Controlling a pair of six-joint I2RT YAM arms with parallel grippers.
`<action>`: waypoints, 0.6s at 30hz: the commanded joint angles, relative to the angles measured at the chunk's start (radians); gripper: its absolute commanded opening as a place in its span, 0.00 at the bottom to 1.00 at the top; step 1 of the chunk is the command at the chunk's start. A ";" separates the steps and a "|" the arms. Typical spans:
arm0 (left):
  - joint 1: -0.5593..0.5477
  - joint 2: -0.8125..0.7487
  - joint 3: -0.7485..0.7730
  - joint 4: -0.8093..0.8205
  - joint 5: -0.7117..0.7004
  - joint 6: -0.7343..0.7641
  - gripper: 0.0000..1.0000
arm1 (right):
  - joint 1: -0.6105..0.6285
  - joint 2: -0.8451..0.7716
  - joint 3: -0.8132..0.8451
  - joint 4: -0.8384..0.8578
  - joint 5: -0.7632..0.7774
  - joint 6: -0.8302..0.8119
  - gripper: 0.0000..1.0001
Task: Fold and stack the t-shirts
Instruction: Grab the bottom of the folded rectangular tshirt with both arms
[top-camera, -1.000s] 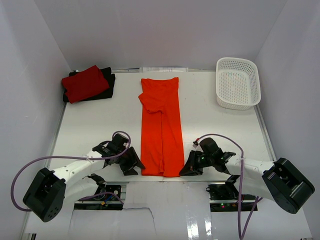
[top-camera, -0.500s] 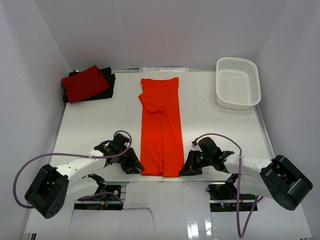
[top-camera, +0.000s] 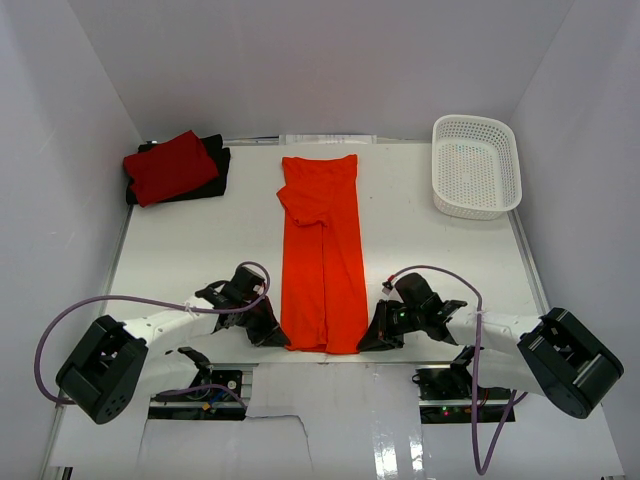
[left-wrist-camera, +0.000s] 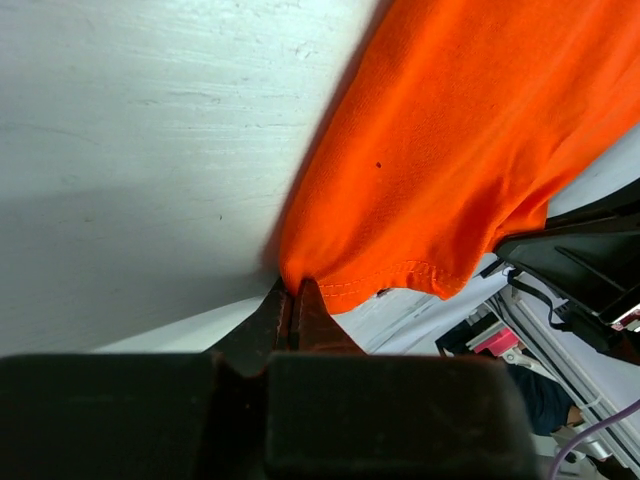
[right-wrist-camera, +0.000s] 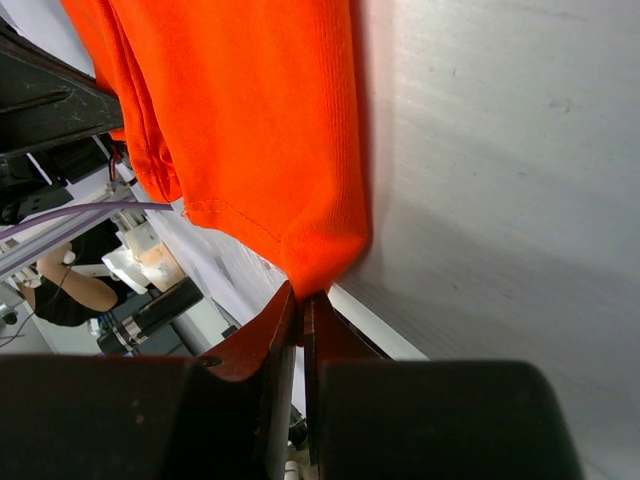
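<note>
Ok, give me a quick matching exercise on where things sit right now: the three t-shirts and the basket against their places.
Things:
1. orange t-shirt
2. crimson t-shirt
3. black t-shirt
4. white basket

Places:
A. far right corner
B. far left, underneath another shirt
C. far left, on top
D. laid lengthwise in the middle

Pairs: 1-D, 2-C, 3-B, 4-A
</note>
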 joint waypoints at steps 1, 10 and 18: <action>-0.005 -0.001 -0.022 -0.006 -0.015 0.003 0.00 | 0.007 -0.002 0.034 -0.018 0.007 -0.021 0.08; -0.005 -0.024 0.019 -0.064 -0.014 0.009 0.00 | 0.009 -0.025 0.077 -0.121 -0.014 -0.069 0.08; -0.005 -0.031 0.138 -0.153 -0.031 0.022 0.00 | 0.010 -0.012 0.218 -0.276 -0.023 -0.158 0.08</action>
